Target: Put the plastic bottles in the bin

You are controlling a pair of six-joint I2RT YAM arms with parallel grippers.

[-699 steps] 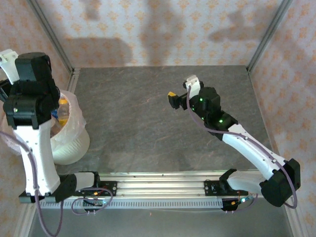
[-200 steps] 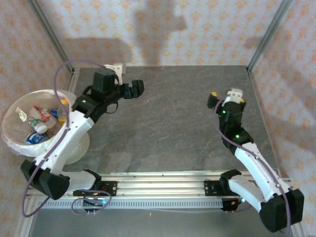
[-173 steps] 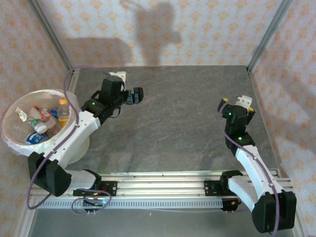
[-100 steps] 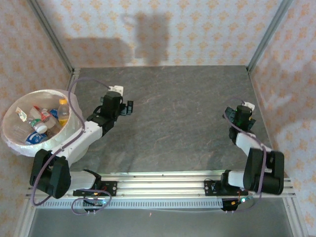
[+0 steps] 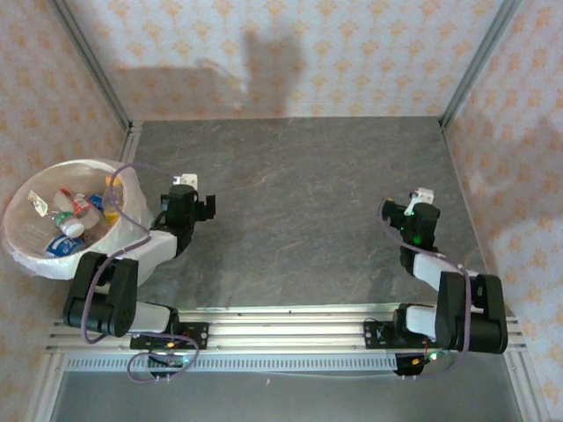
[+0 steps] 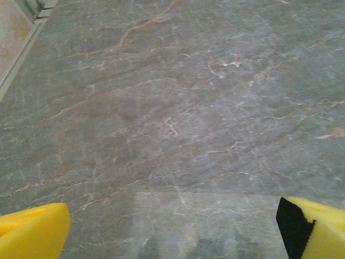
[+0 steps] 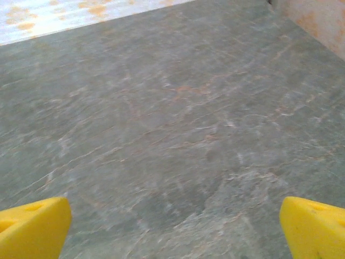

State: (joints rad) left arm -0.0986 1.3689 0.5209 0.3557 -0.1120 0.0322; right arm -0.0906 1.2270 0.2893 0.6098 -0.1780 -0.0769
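Observation:
The bin [image 5: 25, 253], a round bucket lined with a white bag, stands at the table's left edge. Several plastic bottles [image 5: 69, 214] lie inside it, one of them orange [image 5: 112, 195]. My left gripper [image 5: 201, 207] sits low just right of the bin, its arm folded back. In the left wrist view that gripper [image 6: 172, 237] is open, its yellow fingertips [image 6: 32, 232] wide apart over bare stone. My right gripper [image 5: 405, 211] rests low at the right side. In the right wrist view it [image 7: 172, 232] is open too, with nothing between its fingertips [image 7: 315, 226].
The grey stone tabletop [image 5: 299, 193] stretches between the two arms. Patterned walls with metal corner posts [image 5: 475, 61] close in the back and sides. The arms' mounting rail [image 5: 281, 338] runs along the near edge.
Both arms have folded back and down toward their bases. The left gripper moved from above the bin to beside it. Both grippers stayed open.

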